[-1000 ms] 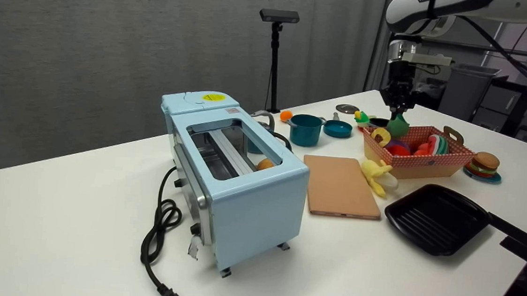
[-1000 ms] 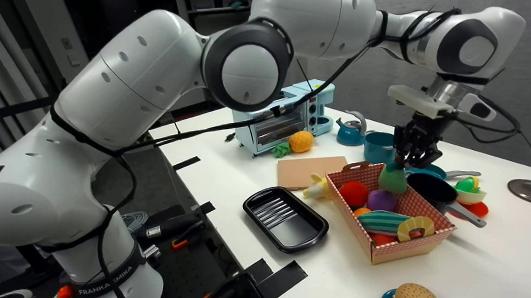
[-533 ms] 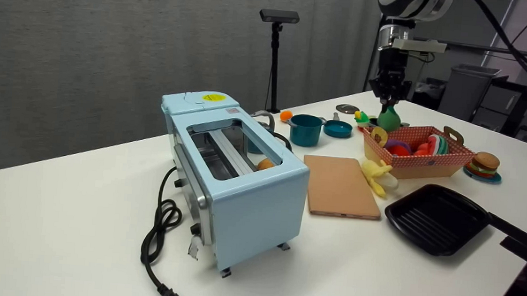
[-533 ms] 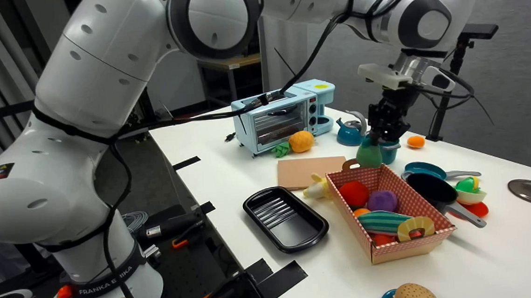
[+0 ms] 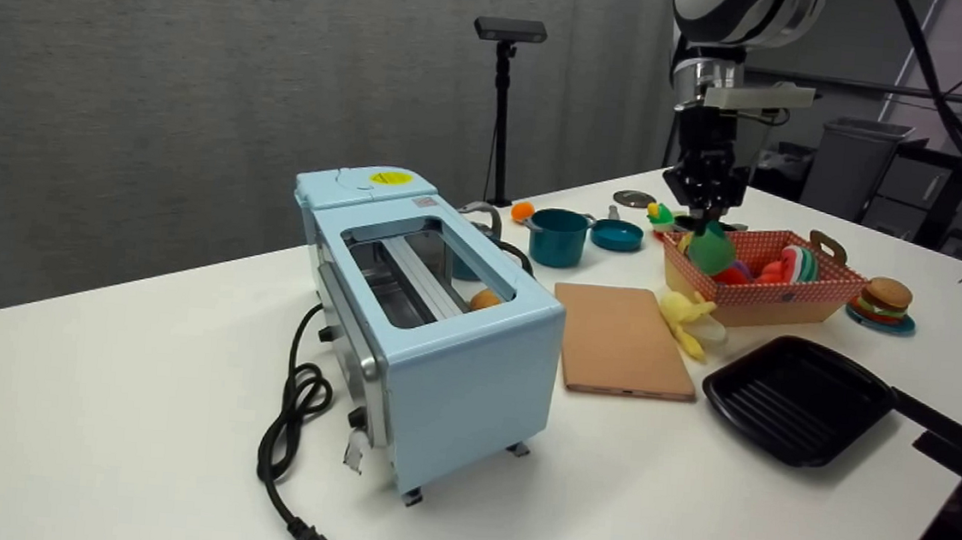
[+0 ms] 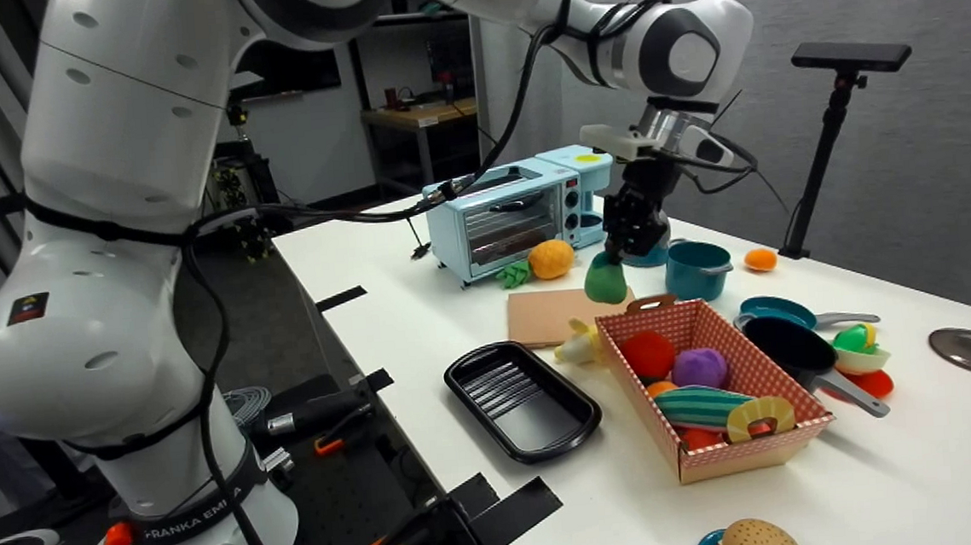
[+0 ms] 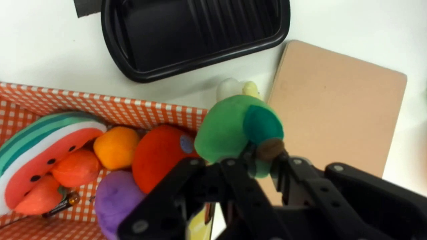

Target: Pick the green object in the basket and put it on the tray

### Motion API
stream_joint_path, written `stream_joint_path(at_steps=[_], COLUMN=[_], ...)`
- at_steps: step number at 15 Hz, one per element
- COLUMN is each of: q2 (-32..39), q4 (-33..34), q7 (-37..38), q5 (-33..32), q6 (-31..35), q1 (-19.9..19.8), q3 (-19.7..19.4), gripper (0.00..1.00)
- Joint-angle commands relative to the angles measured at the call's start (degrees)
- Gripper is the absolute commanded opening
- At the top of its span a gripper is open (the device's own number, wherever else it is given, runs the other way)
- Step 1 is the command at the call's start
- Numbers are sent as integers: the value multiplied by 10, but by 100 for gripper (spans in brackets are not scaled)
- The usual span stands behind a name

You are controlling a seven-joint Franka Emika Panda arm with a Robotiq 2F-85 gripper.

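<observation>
The green object is a pear-like soft toy with a brown stem, seen in both exterior views [image 5: 712, 252] [image 6: 605, 281] and in the wrist view [image 7: 220, 130]. My gripper [image 6: 614, 253] is shut on its stem end; in the wrist view the fingertips [image 7: 266, 154] stand either side of the brown stem. The toy hangs in the air near the basket's end, between basket and tan board. The red-checked basket [image 6: 645, 415] [image 7: 150, 111] holds other soft toys. The black ridged tray [image 5: 801, 402] [image 6: 547, 413] [image 7: 160, 40] lies beside the basket; nothing is on it.
The tan board [image 5: 626, 341] lies beside the basket and tray. A yellow toy [image 5: 686, 320] lies between them. The light blue toaster oven [image 6: 516, 219], a teal pot [image 6: 695, 271], pans [image 6: 790, 345] and a toy burger [image 6: 756, 540] stand around.
My gripper has carried the green object from over the basket, up past its end and then a little lower, toward the tan board. The basket and tray have not moved.
</observation>
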Motion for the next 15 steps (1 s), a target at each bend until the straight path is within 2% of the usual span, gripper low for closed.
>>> stream_joint_path(at_steps=[1, 5, 15], q2=[-67, -92, -156], q4=[-121, -181, -333], q7=[35, 51, 44], q5=[-15, -8, 11], q6=[46, 68, 145], q1=[30, 43, 33], q3=[1, 4, 0], gripper=[3, 3, 3])
